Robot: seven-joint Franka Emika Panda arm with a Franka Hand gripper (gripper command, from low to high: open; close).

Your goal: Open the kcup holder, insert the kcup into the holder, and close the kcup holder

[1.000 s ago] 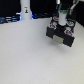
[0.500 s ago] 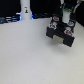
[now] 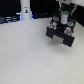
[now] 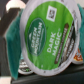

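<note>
Hand sits directly over the kcup holder, near the far edge of the table on the exterior view's right. Holder is black and boxy, with several pods showing on its upper side right below the hand; too blurred to tell which slot is which.

Wrist view is almost filled by the kcup: round foil lid, green with a dark green patch, white text reading "DARK MAGIC", lid facing the camera and tilted. It sits right at the hand, pinched between the teal fingers.

Teal gripper fingers frame the kcup on both sides in the wrist view.

A tall white bottle-like object stands well away from the hand, toward the exterior view's left.
</note>
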